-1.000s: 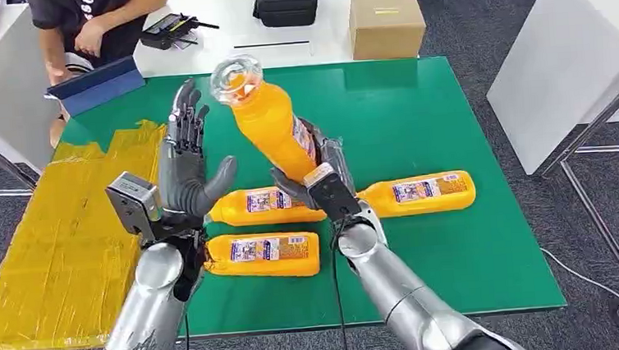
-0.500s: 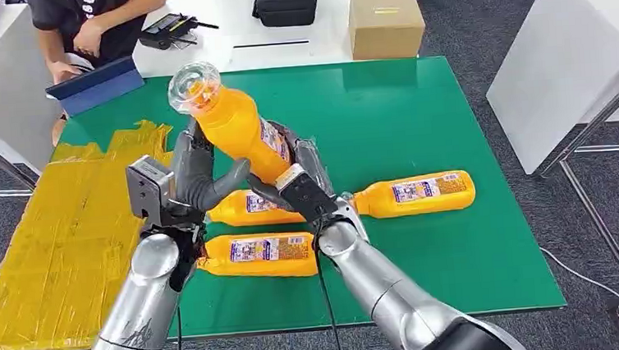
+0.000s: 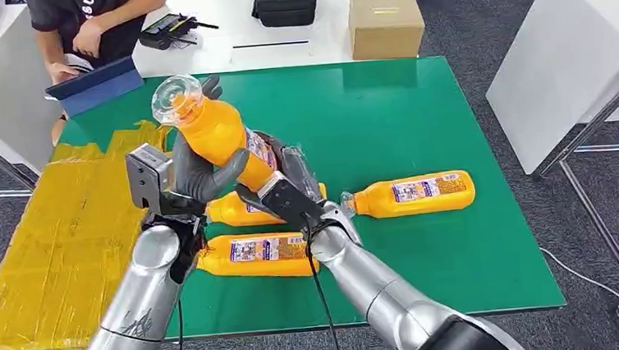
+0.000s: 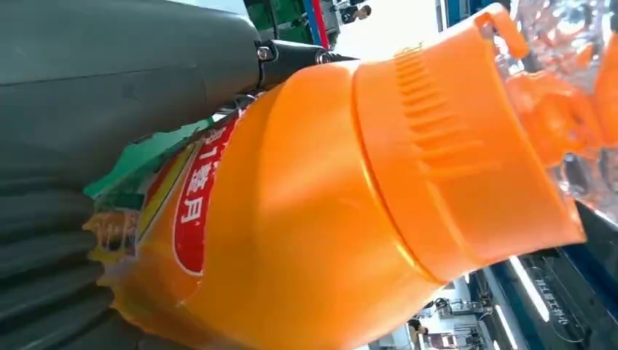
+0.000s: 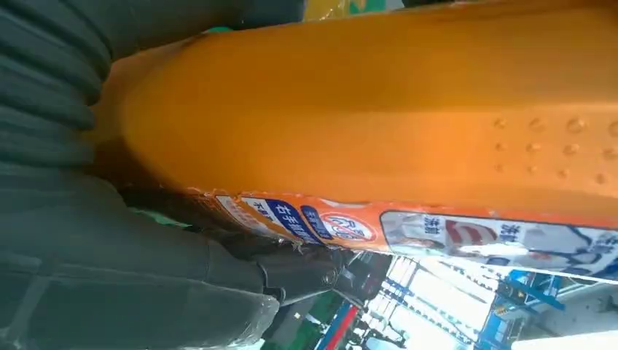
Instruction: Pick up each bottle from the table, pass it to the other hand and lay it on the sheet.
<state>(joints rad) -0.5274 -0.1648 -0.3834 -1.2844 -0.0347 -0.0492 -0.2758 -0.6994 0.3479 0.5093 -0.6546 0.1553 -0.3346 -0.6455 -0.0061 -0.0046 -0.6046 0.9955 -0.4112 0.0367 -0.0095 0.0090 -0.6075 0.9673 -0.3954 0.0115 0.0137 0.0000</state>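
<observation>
The right hand (image 3: 284,195) clamps its fingers on the orange bottle (image 3: 219,136), tilting it toward the sheet-side table edge so the left hand (image 3: 195,176) can wrap it for handover.

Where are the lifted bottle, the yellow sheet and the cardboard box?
Lifted bottle (image 3: 220,138), head view, on its orange body.
Yellow sheet (image 3: 52,242), head view, on its bare middle.
Cardboard box (image 3: 385,23), head view, on its top.
</observation>
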